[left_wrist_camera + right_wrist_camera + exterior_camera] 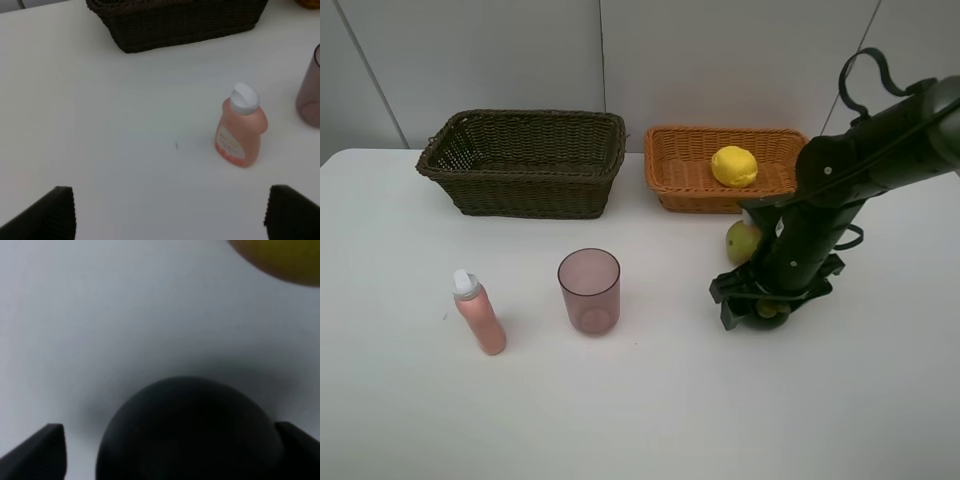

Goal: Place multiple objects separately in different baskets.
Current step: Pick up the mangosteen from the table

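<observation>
The yellow lemon (734, 166) lies in the orange basket (692, 198). The dark olive-brown basket (520, 195) looks empty. On the table stand the pink bottle (480, 315) and the mauve cup (589, 290). The red-green pear (741, 240) lies in front of the orange basket. My right gripper (767, 306) is down at the table, its jaws straddling the dark mangosteen (190, 435), with a gap showing at one finger (50, 445). The pear (280, 260) shows just beyond. My left gripper (172, 192) hangs open above bare table, short of the bottle (240, 132).
The white table ends at a grey wall behind the baskets. The dark basket (175, 25) lies beyond the bottle in the left wrist view, with the cup (310, 95) at the frame's edge. My right arm (850, 165) reaches over the orange basket's right end.
</observation>
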{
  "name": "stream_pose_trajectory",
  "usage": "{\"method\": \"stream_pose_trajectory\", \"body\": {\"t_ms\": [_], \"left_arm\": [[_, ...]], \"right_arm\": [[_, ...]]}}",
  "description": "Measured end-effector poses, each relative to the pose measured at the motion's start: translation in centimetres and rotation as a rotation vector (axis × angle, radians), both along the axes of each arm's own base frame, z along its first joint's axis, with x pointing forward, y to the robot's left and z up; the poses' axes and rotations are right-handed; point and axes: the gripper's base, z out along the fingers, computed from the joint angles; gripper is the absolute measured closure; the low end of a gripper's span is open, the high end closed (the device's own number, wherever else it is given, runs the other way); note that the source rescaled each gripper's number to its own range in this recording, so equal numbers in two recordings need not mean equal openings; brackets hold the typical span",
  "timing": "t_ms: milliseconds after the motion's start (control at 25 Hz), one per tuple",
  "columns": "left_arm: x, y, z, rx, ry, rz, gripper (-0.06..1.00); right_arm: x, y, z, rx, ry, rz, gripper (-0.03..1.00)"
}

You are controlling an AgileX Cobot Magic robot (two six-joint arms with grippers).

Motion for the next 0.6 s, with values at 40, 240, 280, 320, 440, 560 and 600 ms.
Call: {"method": "stream_pose_trajectory", "body": {"t_ms": [40,240,280,320,440,560,600], "left_arm": [[0.00,0.00,0.00,0.000,0.000,0.000,-0.06],[0.00,0.00,0.00,0.000,0.000,0.000,-0.06],[0.00,0.00,0.00,0.000,0.000,0.000,-0.06],[0.00,0.00,0.00,0.000,0.000,0.000,-0.06],[0.00,0.00,0.00,0.000,0.000,0.000,-0.06],[0.00,0.00,0.00,0.000,0.000,0.000,-0.06],[0.00,0.00,0.00,0.000,0.000,0.000,-0.06]], "right_arm": [[0.01,0.01,0.00,0.001,-0.001,0.000,0.35],[0.04,0.02,0.00,0.002,-0.004,0.000,0.35],[0.04,0.02,0.00,0.002,-0.004,0.000,0.35],[0.04,0.02,0.00,0.002,-0.004,0.000,0.37],[0.04,0.02,0.00,0.002,-0.004,0.000,0.59],[0.04,0.02,0.00,0.002,-0.004,0.000,0.88],[0.03,0.01,0.00,0.001,-0.003,0.000,0.88]]}}
